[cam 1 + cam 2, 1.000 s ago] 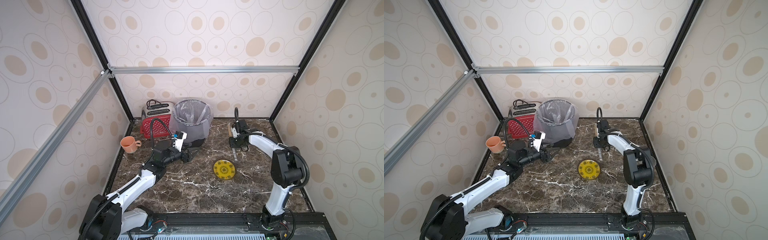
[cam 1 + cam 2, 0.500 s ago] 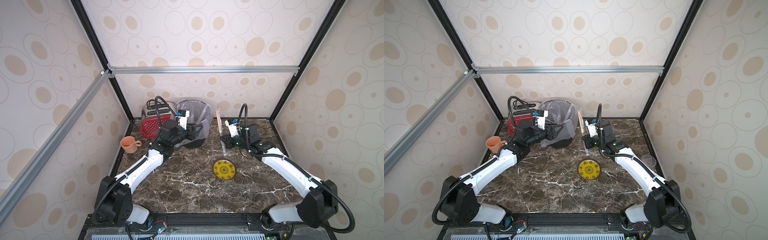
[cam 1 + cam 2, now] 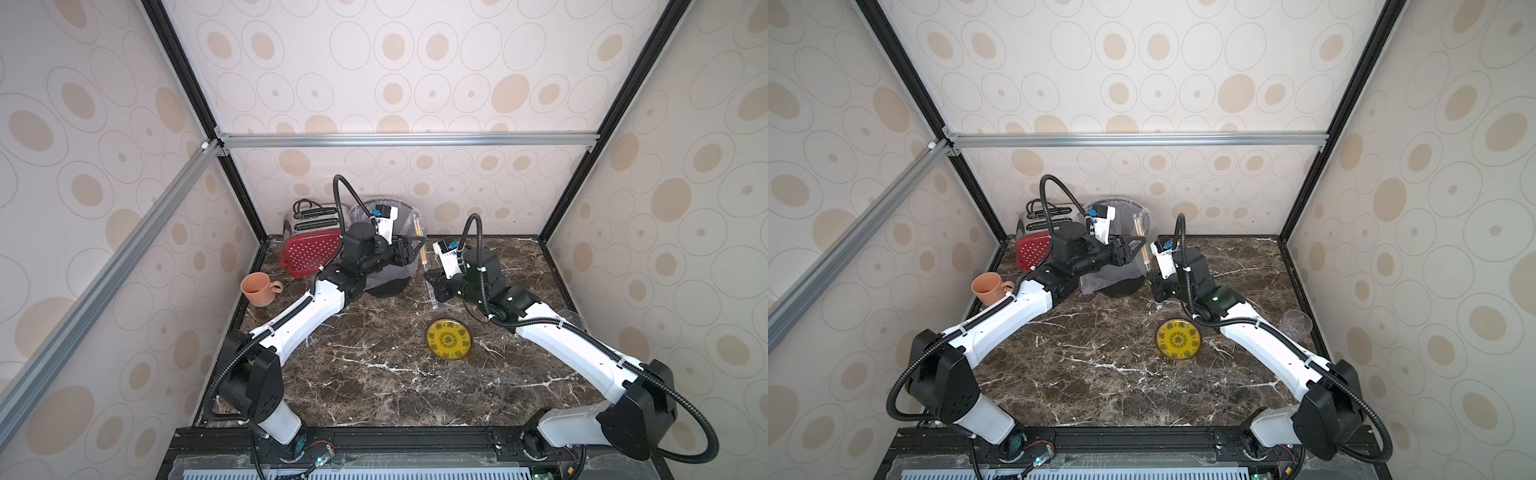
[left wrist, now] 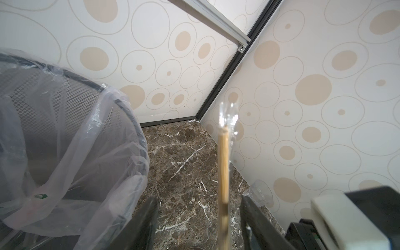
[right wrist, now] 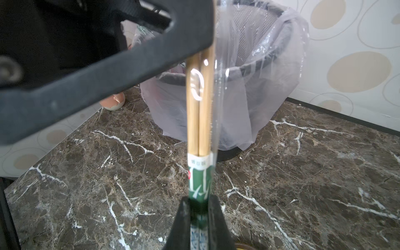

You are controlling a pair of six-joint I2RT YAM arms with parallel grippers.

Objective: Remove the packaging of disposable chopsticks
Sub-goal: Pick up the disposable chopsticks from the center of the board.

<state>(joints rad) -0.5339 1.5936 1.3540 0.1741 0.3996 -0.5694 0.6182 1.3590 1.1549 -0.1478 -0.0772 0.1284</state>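
The packaging stands nearly upright just beside the lined grey bin, with the disposable chopsticks inside it. At far left sit an orange cup and a red toaster. The left gripper straddles the upper part of the sticks, jaws apart, one finger on either side. The right gripper is clamped on the sleeve's green printed end. A yellow dish lies nearby on the marble table.
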